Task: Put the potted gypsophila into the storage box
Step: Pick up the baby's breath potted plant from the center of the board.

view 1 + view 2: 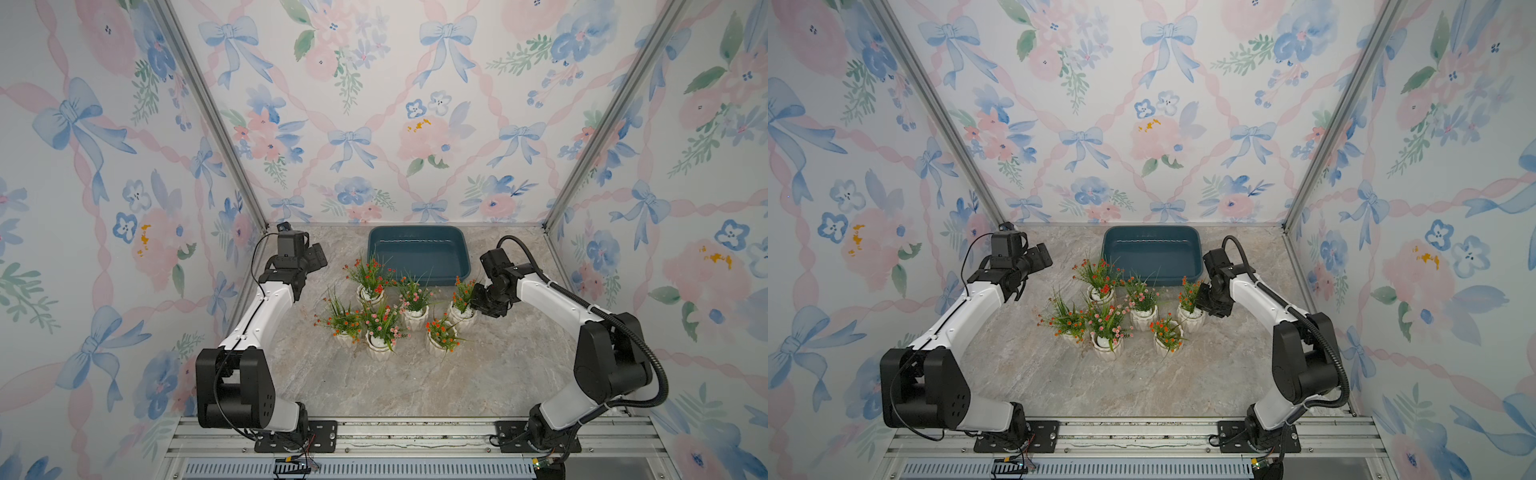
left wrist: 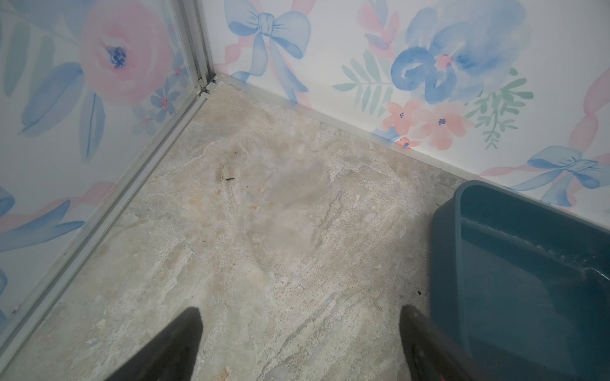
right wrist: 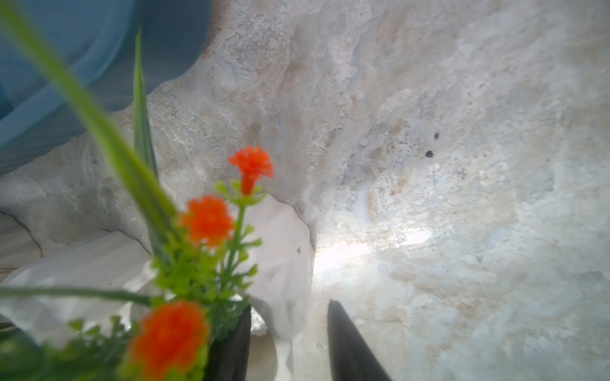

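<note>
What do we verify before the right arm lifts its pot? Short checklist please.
1. Right gripper straddles the wall of the rightmost pot, one jaw inside the rim and one outside: ok.
2. Jaws clamped firmly on that wall: not yet.
3. Storage box empty, with room for the pot: ok.
4. Left gripper open and parked off to the side, away from the pots: ok.
5. Neighbouring pot free of the lifted one; they stand close and their greenery may tangle: cannot tell.
</note>
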